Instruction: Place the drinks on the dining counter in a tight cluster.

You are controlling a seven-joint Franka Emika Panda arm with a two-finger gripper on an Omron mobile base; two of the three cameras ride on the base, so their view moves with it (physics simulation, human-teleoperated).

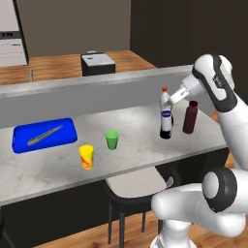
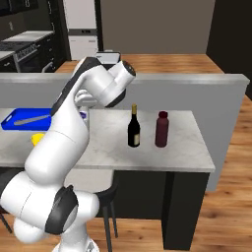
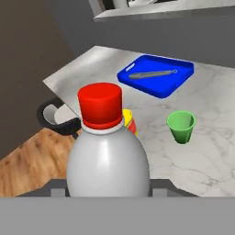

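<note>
The small pale red-capped bottle (image 3: 108, 156) sits between my finger tips, and my gripper (image 3: 108, 192) is shut on its body. In the left base view the gripper (image 1: 175, 98) holds this bottle (image 1: 165, 110) near its neck, over the dining counter (image 1: 135, 155). That bottle covers most of the dark wine bottle, whose base (image 1: 165, 134) shows below it. The squat maroon bottle (image 1: 190, 117) stands just to the right. From the right base view the wine bottle (image 2: 133, 127) and the maroon bottle (image 2: 161, 129) stand side by side, upright, and my arm hides most of the pale bottle (image 2: 83, 116).
A green cup (image 1: 112, 139), a yellow cup (image 1: 86, 156) and a blue tray (image 1: 44, 134) holding a grey utensil lie on the counter's left part. A raised grey ledge (image 1: 97, 92) runs along the far edge. A black stool (image 1: 138, 186) stands under the near edge.
</note>
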